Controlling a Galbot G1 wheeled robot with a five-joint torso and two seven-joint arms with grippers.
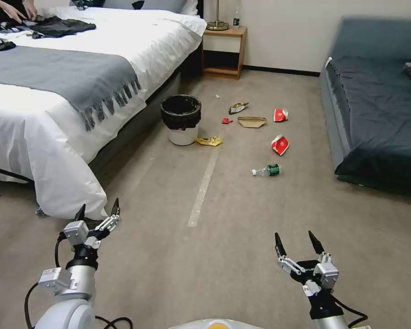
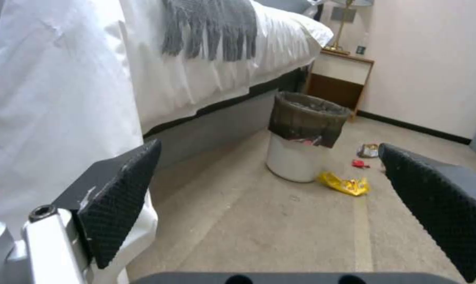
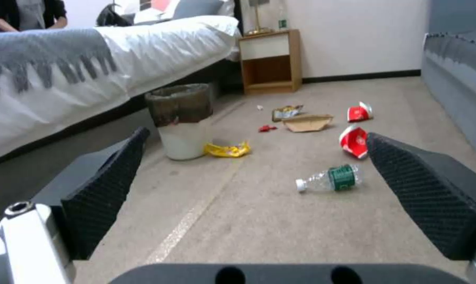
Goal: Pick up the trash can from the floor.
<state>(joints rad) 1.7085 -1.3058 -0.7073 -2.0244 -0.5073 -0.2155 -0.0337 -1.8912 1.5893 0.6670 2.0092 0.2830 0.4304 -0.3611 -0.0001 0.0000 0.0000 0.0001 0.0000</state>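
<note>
Trash can (image 1: 182, 119): white bin with a black bag folded over its rim, standing upright on the floor (image 1: 242, 256) just beside the bed (image 1: 77, 91), between the bed and the scattered litter. Yellow wrapper (image 1: 209, 141): lying against the can's base on the side away from the bed. Pale tape strip (image 1: 203, 185): running along the carpet from near the wrapper toward the robot. Red cartons (image 1: 280, 144), brown paper tray (image 1: 252, 121) and plastic bottle (image 1: 267, 171): spread on the carpet farther from the can, toward the dark sofa (image 1: 379, 105). Nightstand (image 1: 223, 50): against the wall beyond the can. Left pincer (image 1: 98, 211): held in the air well short of the can, by the bed's hanging sheet, fingers spread apart, nothing between them. Right pincer (image 1: 296, 242): also raised well short of the can, fingers spread apart, holding nothing.
</note>
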